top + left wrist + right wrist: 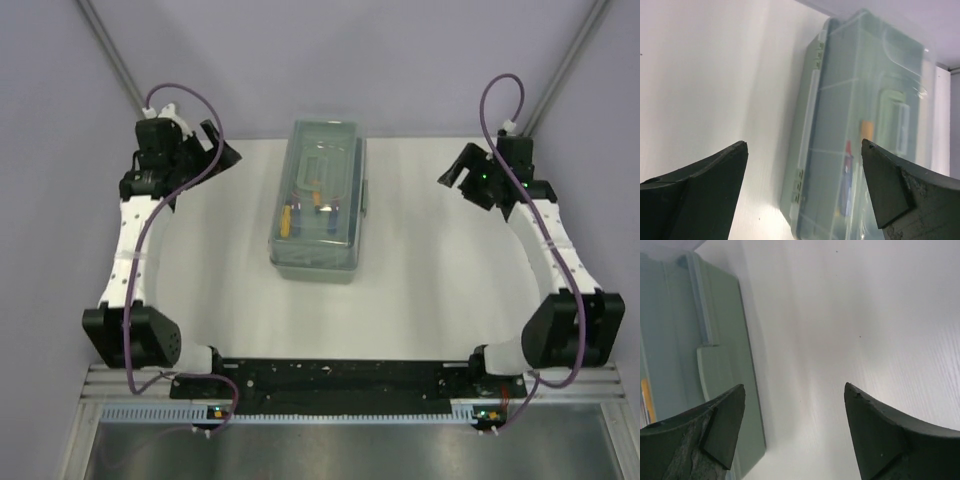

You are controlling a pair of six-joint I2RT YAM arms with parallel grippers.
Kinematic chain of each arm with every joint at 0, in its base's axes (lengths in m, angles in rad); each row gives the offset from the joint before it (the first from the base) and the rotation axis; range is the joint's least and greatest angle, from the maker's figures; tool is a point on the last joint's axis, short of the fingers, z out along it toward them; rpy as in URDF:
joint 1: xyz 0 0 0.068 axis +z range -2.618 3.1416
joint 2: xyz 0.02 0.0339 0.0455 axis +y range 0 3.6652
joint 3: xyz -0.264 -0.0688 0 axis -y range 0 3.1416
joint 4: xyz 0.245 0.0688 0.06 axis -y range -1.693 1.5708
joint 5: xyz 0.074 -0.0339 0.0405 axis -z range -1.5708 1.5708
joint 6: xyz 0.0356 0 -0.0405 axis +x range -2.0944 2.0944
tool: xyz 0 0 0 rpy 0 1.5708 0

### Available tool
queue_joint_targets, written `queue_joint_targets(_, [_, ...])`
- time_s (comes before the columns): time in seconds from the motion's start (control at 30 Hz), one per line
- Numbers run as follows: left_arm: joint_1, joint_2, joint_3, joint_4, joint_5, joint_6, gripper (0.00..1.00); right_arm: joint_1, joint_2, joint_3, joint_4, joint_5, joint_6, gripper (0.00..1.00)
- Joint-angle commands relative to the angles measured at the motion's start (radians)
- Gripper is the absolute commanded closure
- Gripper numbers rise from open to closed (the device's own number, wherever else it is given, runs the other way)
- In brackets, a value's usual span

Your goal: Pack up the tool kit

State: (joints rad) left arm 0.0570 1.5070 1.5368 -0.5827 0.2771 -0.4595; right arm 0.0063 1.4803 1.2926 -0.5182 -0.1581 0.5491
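toolbox [318, 205] closed, both grippers agape beside it

2 arms stand extended, each bowed outward from its base. The left arm [128, 235] reaches up the left side, and the left gripper [218, 150] points inward with jaws spread wide. The right arm [553, 240] mirrors it, and the right gripper [455, 172] has its jaws slightly less wide apart.

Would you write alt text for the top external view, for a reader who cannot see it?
A closed, translucent-lidded sage-green toolbox sits centred on the white table, tools visible inside. The left gripper and right gripper hang open beside it, touching nothing.
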Motion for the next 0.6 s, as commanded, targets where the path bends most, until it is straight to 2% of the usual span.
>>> queue_joint_targets(0.0, [-0.005,-0.233,-0.081,-0.045,-0.049,0.035,0.02,0.003,-0.248,-0.085,-0.026,0.072,-0.064,0.17])
queue_joint_targets(0.1, [-0.005,-0.35,-0.136,-0.055,-0.032,0.039,0.02,0.003,-0.392,-0.131,-0.019,0.037,-0.112,0.01])
queue_joint_targets(0.2, [-0.005,-0.439,-0.178,-0.074,0.0,0.061,0.02,0.004,-0.52,-0.173,0.001,-0.079,-0.266,0.01])
queue_joint_targets(0.3, [-0.009,-0.519,-0.222,-0.111,0.016,0.1,0.02,0.004,-0.668,-0.219,-0.003,-0.057,-0.327,0.01])
queue_joint_targets(0.37, [-0.043,-0.548,-0.227,-0.175,-0.054,0.116,0.02,0.004,-0.757,-0.245,-0.002,-0.044,-0.337,0.01])
queue_joint_targets(0.43, [-0.049,-0.588,-0.26,-0.184,-0.035,0.117,0.02,0.004,-0.851,-0.262,0.0,-0.035,-0.339,0.01])
queue_joint_targets(0.57, [-0.081,-0.654,-0.276,-0.187,-0.045,0.117,0.02,0.004,-0.955,-0.285,0.007,0.026,-0.351,0.01])
